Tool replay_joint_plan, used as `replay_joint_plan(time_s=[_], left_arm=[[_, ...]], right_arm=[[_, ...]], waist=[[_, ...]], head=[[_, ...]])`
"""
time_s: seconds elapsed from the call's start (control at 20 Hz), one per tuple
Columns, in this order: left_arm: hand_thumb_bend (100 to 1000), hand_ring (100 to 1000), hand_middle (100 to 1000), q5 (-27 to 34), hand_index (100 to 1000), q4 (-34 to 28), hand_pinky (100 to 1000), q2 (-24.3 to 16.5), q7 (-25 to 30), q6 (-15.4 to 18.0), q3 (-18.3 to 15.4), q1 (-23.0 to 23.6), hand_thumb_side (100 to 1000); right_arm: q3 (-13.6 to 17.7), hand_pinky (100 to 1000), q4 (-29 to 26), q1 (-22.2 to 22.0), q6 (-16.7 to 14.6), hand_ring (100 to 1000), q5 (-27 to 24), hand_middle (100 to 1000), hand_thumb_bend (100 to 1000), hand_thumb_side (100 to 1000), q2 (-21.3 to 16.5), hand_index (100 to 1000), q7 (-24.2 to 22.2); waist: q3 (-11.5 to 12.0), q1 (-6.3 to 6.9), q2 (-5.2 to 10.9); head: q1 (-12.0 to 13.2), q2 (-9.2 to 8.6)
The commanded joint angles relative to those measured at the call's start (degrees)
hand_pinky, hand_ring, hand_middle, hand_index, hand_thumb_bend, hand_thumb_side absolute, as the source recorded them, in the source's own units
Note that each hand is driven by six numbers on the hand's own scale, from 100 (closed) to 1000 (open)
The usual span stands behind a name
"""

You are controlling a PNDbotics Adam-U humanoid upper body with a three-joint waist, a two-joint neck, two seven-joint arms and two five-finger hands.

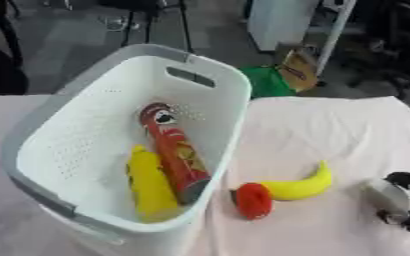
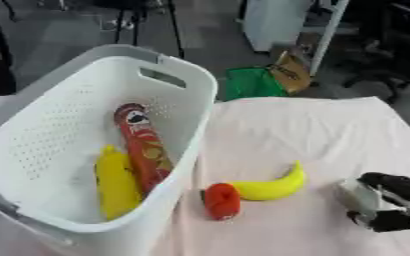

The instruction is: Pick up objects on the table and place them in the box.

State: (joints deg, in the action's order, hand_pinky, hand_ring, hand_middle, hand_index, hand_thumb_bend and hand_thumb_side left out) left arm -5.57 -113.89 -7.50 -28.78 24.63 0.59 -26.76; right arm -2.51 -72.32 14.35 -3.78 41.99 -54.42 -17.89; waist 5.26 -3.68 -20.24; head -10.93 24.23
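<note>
White basket (image 1: 230, 107), on the table's left: holds a red tube can (image 1: 175, 150) and a yellow bottle (image 1: 150, 187) side by side. On the pale cloth (image 2: 331, 135) beside it: banana (image 2: 270, 187) touching a red object (image 2: 222, 201). Right hand (image 2: 385, 200) at the right edge, fingers open

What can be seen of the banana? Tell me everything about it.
The banana is yellow, smooth and glossy, looking like plastic, and curved like a crescent with its tips pointing up in the view. It lies flat on the pale tablecloth, to the right of the white basket and outside it. Its lower left end meets the red object beside it; whether they truly touch cannot be told. The right hand is apart from it, near the right edge.
</note>
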Motion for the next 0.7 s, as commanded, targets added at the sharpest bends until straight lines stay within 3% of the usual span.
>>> replay_joint_plan(time_s=[0.05,0.25,0.55,0.7], left_arm=[[100,463,605,0.1,667,-0.7,599,0.0,0.3,-0.1,0.2,-0.9,961],[100,463,605,0.1,666,-0.7,599,-0.1,0.3,-0.1,0.2,-0.9,960],[100,464,605,0.0,666,-0.7,599,0.0,0.4,-0.1,0.2,-1.0,961],[100,464,606,0.0,666,-0.7,599,0.0,0.4,0.0,0.3,-1.0,961]], right_arm=[[0.5,1000,-0.4,0.4,0.6,1000,0.8,958,319,716,-1.6,1000,1.8],[0.1,1000,-1.4,-0.1,1.8,1000,1.8,910,323,691,-1.7,958,5.2],[0.1,1000,-2.0,-0.4,3.3,992,3.1,807,225,710,-1.6,864,9.7],[-0.2,994,-2.1,-0.5,4.2,976,3.7,767,217,692,-1.6,826,12.3]], waist=[[-0.1,0.02,0.89],[-0.2,0.0,0.93],[-0.4,0.0,1.0],[-0.4,-0.01,1.0]], head=[[0.0,-0.41],[0.1,-0.29],[0.2,-0.32],[0.2,-0.4]])
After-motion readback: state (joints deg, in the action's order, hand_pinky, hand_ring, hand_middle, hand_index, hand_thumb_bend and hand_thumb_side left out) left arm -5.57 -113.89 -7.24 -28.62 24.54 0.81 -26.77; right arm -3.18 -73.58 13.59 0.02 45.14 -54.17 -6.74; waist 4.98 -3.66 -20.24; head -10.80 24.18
